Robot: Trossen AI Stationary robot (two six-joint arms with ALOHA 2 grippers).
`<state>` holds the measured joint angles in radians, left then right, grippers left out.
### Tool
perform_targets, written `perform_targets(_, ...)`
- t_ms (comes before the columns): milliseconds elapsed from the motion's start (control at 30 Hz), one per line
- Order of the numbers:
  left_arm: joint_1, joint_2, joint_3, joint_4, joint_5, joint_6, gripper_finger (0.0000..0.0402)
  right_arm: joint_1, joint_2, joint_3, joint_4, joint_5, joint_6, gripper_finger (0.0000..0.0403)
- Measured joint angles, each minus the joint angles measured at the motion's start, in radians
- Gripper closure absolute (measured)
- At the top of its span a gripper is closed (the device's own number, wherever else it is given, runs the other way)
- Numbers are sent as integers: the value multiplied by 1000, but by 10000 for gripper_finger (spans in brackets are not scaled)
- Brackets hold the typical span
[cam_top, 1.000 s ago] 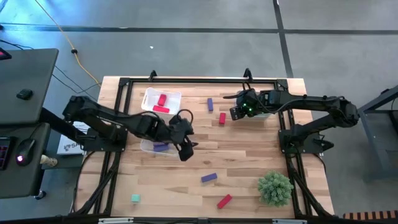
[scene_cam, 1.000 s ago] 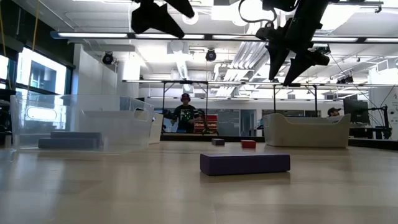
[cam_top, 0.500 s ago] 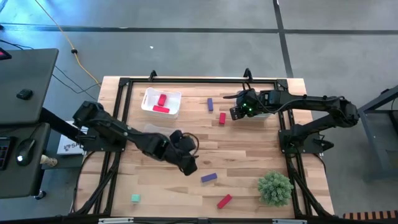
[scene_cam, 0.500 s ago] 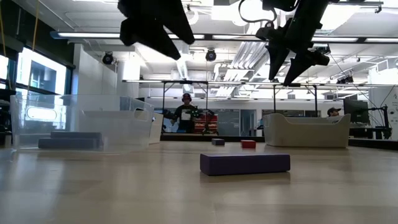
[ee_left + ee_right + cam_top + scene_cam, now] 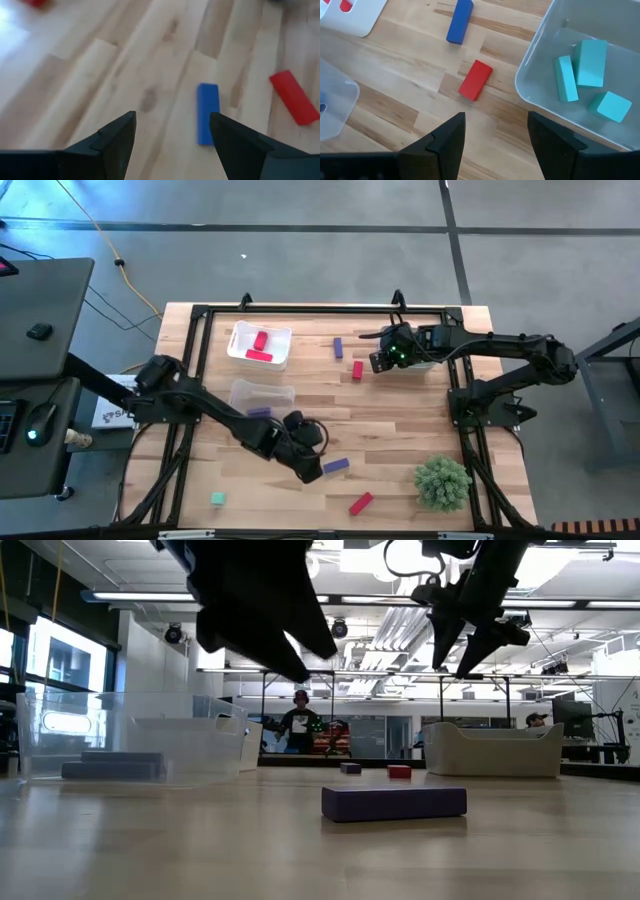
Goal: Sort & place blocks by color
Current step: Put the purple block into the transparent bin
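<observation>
My left gripper (image 5: 312, 470) hangs open above the table, just left of a purple bar (image 5: 336, 466) that lies flat on the wood; in its wrist view the bar (image 5: 207, 120) sits ahead of the open fingers (image 5: 172, 120). A red bar (image 5: 360, 503) lies nearer the near edge. My right gripper (image 5: 378, 361) hovers open beside the bin of teal blocks (image 5: 585, 70), above a red bar (image 5: 475, 80) and a purple bar (image 5: 459, 13). A teal cube (image 5: 217, 499) rests near the near-left corner.
A white bin (image 5: 259, 345) holds red blocks, and a clear bin (image 5: 262, 399) holds purple ones. A bushy green plant ball (image 5: 442, 482) stands at the near right. The black frame rails run along the table's edges. A person shows far off in the low view.
My left arm has swung from beside the clear bin toward the near edge and the right, ending next to the purple bar near the table's middle. It looms larger in the low view. The blocks have stayed put.
</observation>
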<state>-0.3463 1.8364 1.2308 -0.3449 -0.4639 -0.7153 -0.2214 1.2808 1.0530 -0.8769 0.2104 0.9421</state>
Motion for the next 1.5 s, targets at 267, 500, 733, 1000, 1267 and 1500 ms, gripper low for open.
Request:
perform_targets(267, -3, 73, 0, 93, 34, 6, 159, 0, 1, -1, -4, 11, 0, 199)
perform_targets(500, -3, 88, -1, 136, 36, 31, 159, 0, 1, -1, -8, 26, 0, 199)
perform_targets(733, -2, 96, 0, 184, 32, 45, 159, 0, 1, -1, -10, 26, 0, 199)
perform_targets(1000, -1, 133, -3, 235, 46, 46, 159, 0, 1, -1, -11, 26, 0, 199)
perform_targets(1267, -8, 195, -1, 296, 90, 46, 159, 0, 1, -1, -13, 27, 0, 199)
perform_targets(1500, -19, 219, 0, 322, 92, 48, 159, 0, 2, -1, -21, 33, 0, 199)
